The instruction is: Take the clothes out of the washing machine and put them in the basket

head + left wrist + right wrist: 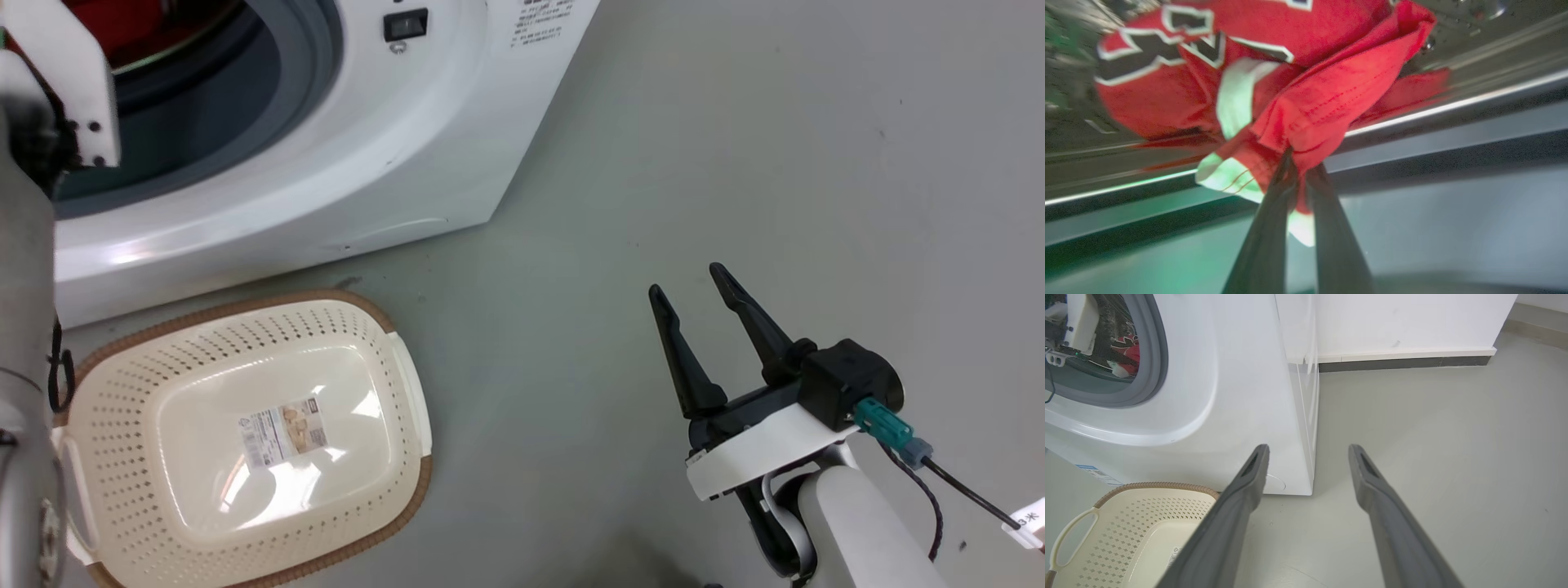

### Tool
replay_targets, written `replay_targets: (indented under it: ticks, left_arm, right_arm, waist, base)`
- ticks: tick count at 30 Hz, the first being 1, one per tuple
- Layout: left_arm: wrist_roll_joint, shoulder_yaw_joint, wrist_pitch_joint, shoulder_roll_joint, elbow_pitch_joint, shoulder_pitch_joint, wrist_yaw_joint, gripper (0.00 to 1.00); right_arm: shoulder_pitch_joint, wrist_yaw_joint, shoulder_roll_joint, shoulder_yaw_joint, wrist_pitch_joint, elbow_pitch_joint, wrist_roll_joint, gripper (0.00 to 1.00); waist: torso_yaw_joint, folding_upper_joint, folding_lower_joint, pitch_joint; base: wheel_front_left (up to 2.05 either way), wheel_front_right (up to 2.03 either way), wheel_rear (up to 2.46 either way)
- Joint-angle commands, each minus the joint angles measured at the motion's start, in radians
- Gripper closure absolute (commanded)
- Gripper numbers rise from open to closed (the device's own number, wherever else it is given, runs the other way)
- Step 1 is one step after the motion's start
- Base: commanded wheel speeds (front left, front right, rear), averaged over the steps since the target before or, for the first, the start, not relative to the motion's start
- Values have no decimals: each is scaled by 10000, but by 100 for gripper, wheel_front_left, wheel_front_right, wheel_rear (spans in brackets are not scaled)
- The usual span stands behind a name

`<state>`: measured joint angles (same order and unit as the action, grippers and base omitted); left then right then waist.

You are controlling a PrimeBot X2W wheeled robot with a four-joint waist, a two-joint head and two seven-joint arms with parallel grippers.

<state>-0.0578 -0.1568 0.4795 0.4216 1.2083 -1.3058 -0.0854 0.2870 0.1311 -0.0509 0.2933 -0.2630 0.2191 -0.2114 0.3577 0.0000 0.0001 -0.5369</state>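
Between the left fingers [1265,237]: a fold of the red clothes [1323,102], clamped tight at the tips, with white trim bunched just beside them. The rest of the bundle spreads past the tips against the steel drum [1474,45] of the washing machine [392,163], black-and-white lettering at its far left. The drum lip and grey door ring [1453,228] run across close under the fingers, so it's a tight edge. That view is blurred.

Right fingers [682,359] are spread wide and grip nothing. They sit over the floor [735,122], with open room ahead and to their right. Basket [122,392] sits well apart to their left, hollow side up, paper label [286,433] on its bottom. Its brown rim is just beside the machine's front base. Beyond the right fingertips is the machine's front corner, then the wall and skirting [1404,361].
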Motion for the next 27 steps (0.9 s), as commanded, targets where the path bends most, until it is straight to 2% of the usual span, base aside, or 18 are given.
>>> replay_targets:
  ticks: [1,6,11,17,23,27]
  left_arm:
    - [-50,-25,-561,-102,-207,282,142,100]
    - [-103,-103,-2801,-521,-502,1496,531,100]
    - [-395,-53,-4721,-1053,-598,2521,535,100]
    - [-837,76,-6416,-1663,-524,3410,347,100]
    - [-1169,208,-7225,-2095,-815,3915,176,100]
    - [-1384,254,-7419,-2348,-1511,4334,25,100]
  right_arm:
    - [-43,-5,11,-82,-24,72,76,0]
    - [-317,-7,11,-327,-24,353,292,0]
    - [-705,-7,10,-617,-23,628,587,0]
    - [-1183,-5,11,-940,121,769,870,0]
    - [-1584,-5,11,-1178,337,585,955,0]
    - [-1830,-5,11,-1318,518,388,1017,0]
  waist:
    - [-153,0,-1,416]
    - [-457,0,-1,1504]
    - [-874,0,-1,2499]
    - [-1308,0,-1,3477]
    - [-1638,0,-1,3986]
    - [-1878,0,-1,4242]
  base:
    - [0,0,0]
    - [0,0,0]
    - [0,0,0]
    - [0,0,0]
    - [0,0,0]
    - [0,0,0]
